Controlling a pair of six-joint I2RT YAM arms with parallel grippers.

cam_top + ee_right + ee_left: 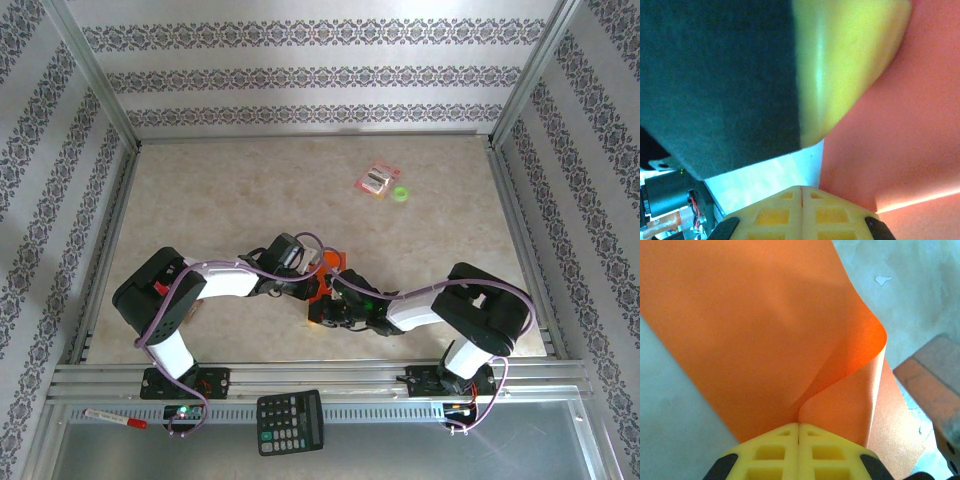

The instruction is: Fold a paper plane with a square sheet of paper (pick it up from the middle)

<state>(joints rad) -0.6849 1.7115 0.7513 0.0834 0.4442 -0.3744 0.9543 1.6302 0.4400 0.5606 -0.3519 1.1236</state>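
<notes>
Trouble could come fast, because the two claws are packed very close together low in the middle of the top view, right over the square sheet of paper (331, 262). The paper is bright orange and lies on the table (200, 200) under both arms, far from the small pink-red packet (378, 180) in the upper right.

The left claw (799, 426) is shut tight at the bottom of its own view. It looks like it pinches a raised hump of the paper. From its tips, one side of the sheet curls up and over toward the right of the frame. It is a soft bend, not a sharp crease.

The right claw (801, 189) is shut tight too, at the bottom of its view, right by the paper's edge. I cannot tell if any paper is caught in it. A big yellow finger (850, 65) of the other claw hangs just above it, at the top of the frame.

I think the claws could bump each other, since they are so near. A pull by one while the other pinches could rip the thin sheet. The bend could also flop down crooked, and then the middle fold would come out wrong. The paper could slip free as well.
</notes>
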